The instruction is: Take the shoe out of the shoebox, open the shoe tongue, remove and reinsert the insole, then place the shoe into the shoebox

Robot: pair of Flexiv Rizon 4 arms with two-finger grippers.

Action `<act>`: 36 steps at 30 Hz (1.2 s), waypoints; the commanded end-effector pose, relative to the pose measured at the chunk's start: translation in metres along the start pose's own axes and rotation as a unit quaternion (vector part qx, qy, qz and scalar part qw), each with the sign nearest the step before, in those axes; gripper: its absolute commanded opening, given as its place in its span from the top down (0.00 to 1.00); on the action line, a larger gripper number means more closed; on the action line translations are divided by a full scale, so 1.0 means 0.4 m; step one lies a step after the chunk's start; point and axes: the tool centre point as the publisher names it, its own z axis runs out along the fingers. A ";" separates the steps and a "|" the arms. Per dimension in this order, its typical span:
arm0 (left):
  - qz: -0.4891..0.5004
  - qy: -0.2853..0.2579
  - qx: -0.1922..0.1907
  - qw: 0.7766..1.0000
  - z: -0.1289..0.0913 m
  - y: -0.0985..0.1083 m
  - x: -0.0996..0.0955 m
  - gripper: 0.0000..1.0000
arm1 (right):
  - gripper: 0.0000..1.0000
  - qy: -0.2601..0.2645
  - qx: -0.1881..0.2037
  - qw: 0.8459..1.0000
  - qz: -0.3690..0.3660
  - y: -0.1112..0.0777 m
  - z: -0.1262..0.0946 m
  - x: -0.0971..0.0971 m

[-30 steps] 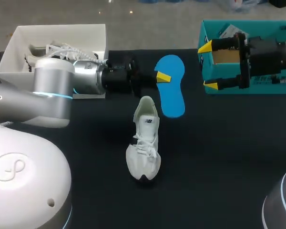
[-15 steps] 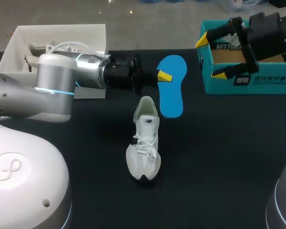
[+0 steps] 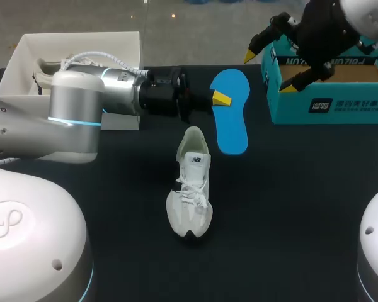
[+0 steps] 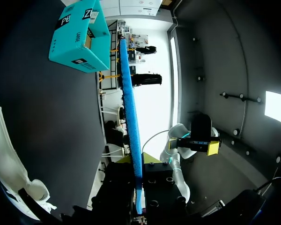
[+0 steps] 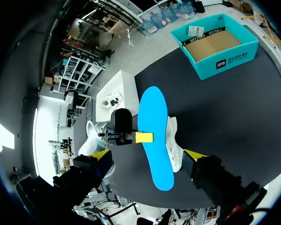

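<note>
The white shoe (image 3: pixel 189 192) lies on the black table, toe toward the front edge, its opening toward the back. Just behind it hangs the blue insole (image 3: pixel 232 113), with my left gripper (image 3: pixel 215 99) shut on its side edge. From the left wrist the insole (image 4: pixel 131 117) shows edge-on, running ahead from between the fingers. My right gripper (image 3: pixel 271 70) is open, raised above the near-left corner of the teal shoebox (image 3: pixel 331 104). It looks down on the insole (image 5: pixel 154 136), the shoe (image 5: pixel 174 145) and the left gripper (image 5: pixel 138 137).
A white box (image 3: pixel 75 44) holding another pale shoe stands at the back left, behind my left arm. The teal shoebox (image 5: pixel 220 47) at the back right shows a bare cardboard bottom. Black tabletop (image 3: pixel 290 201) spreads to the right of the shoe.
My right arm has risen and swung toward the back, turning its open gripper above the teal box. The left gripper has shifted slightly right with the insole.
</note>
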 end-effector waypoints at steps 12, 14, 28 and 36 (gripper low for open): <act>-0.013 -0.008 0.006 1.000 0.004 0.007 -0.020 1.00 | 0.00 -0.140 -0.060 0.988 0.019 0.002 -0.031 0.021; -0.013 -0.010 0.005 1.000 0.005 0.008 -0.019 1.00 | 0.00 -0.140 -0.060 0.988 0.019 0.002 -0.031 0.021; -0.023 -0.007 0.004 1.000 0.010 0.025 -0.041 1.00 | 0.00 -0.190 -0.004 0.979 -0.079 -0.083 0.093 0.009; -0.026 -0.013 0.011 1.000 0.013 0.036 -0.060 1.00 | 0.00 -0.208 0.068 0.973 -0.067 -0.077 0.096 0.004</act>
